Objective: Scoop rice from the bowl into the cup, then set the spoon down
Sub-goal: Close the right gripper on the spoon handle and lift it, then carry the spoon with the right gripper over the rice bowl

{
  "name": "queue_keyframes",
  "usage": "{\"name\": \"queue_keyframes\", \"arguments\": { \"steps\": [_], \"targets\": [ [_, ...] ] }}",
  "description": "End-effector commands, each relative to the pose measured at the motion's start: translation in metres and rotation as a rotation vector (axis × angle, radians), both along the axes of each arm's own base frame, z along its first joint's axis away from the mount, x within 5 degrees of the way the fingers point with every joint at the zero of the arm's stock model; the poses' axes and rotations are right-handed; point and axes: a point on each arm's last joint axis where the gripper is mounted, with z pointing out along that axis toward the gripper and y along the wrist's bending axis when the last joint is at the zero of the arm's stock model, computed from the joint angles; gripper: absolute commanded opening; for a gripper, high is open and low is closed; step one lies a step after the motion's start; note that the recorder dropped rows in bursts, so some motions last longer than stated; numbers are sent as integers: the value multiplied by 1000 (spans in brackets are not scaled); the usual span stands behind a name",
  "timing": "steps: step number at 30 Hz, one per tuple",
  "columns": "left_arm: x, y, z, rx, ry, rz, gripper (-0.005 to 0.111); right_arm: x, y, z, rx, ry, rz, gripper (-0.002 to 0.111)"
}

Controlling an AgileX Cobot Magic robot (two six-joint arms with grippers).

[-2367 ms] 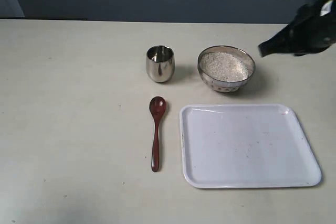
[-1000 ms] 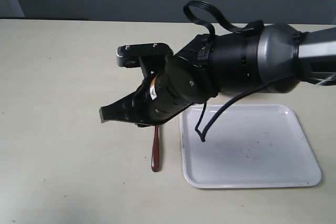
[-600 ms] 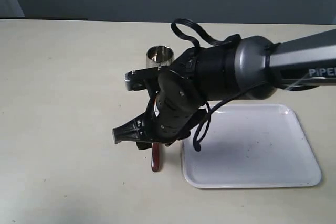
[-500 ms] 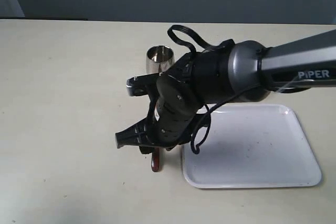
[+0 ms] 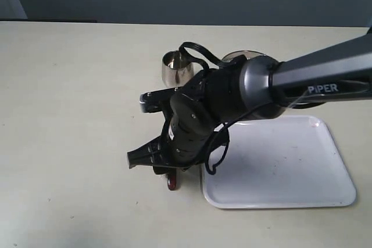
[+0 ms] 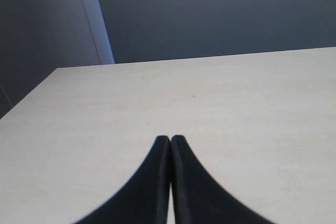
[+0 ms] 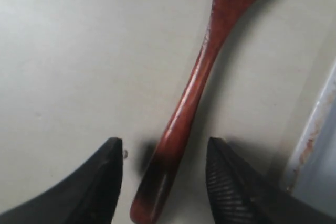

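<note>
The reddish-brown wooden spoon (image 7: 194, 93) lies flat on the table; in the exterior view only the end of its handle (image 5: 172, 184) shows under the arm. My right gripper (image 7: 165, 148) is open, low over the table, with one finger on each side of the handle's end and not touching it. In the exterior view the right gripper (image 5: 152, 165) reaches across from the right. The steel cup (image 5: 174, 68) stands behind the arm. Only a sliver of the bowl's rim (image 5: 241, 54) shows; the rice is hidden. My left gripper (image 6: 170, 139) is shut and empty over bare table.
A white tray (image 5: 290, 166) lies to the right of the spoon, its edge (image 7: 317, 129) close to one right finger. The right arm (image 5: 279, 82) covers the middle of the table.
The right arm swung in from the far right, passed over the bowl and came down; its open gripper now straddles the end of the spoon's handle. The spoon has not moved.
</note>
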Motion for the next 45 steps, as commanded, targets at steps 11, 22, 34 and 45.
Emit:
{"name": "queue_keyframes", "arguments": {
  "steps": [11,22,34,45],
  "targets": [
    [0,0,2,-2,-19,-4,0,4,4,-4,31,-24,1,39],
    [0,0,2,-2,-19,-4,0,1,0,-25,-48,30,-5,16],
    [0,0,2,-2,-19,-4,0,2,-2,21,-121,-21,232,-1],
    [0,0,2,-2,-19,-4,0,8,-27,142,-329,-163,528,-1]
  ]
}}
